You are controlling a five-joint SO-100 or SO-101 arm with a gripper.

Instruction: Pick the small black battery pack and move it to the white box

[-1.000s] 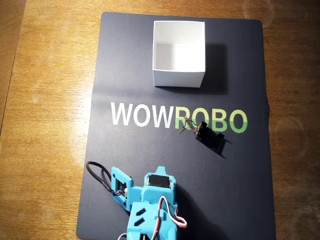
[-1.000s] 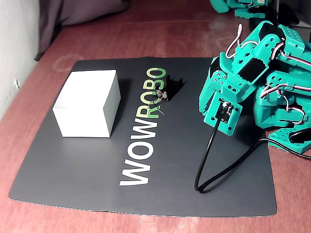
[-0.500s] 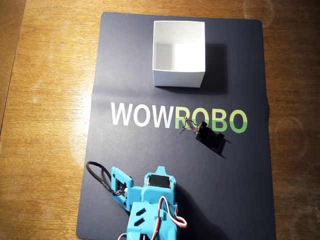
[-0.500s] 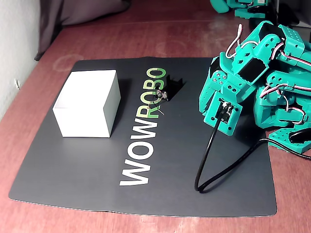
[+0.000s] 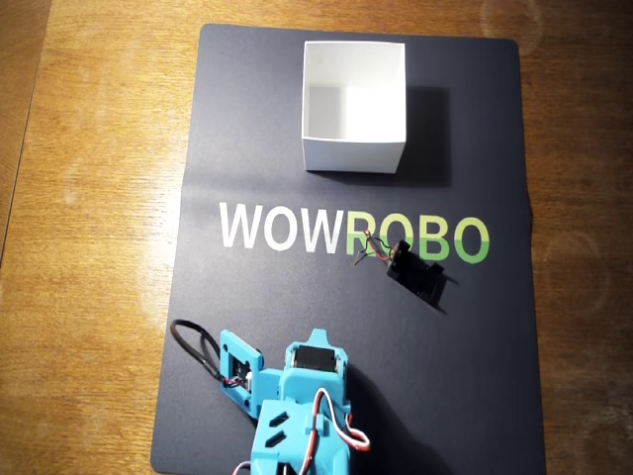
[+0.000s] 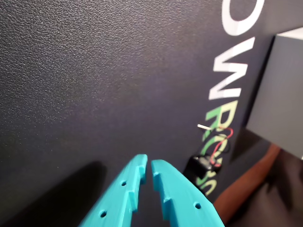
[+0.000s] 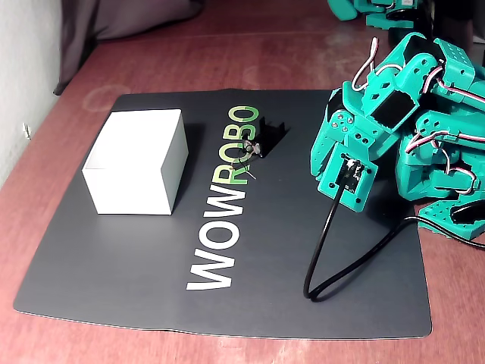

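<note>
Lying on the dark mat [image 5: 247, 119] by the green lettering, the small black battery pack [image 5: 415, 270] sits ahead and right of the gripper [image 6: 148, 163] in the wrist view, jaws nearly closed and empty, white box [image 5: 353, 104] well beyond

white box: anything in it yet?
Empty. The overhead view shows the white box's bare white floor; the battery pack lies on the mat outside it.

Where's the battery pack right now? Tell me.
In the overhead view the battery pack lies on the dark mat, right of centre, just below the green letters "OBO" and nearer the camera than the white box, untouched by the gripper.
</note>
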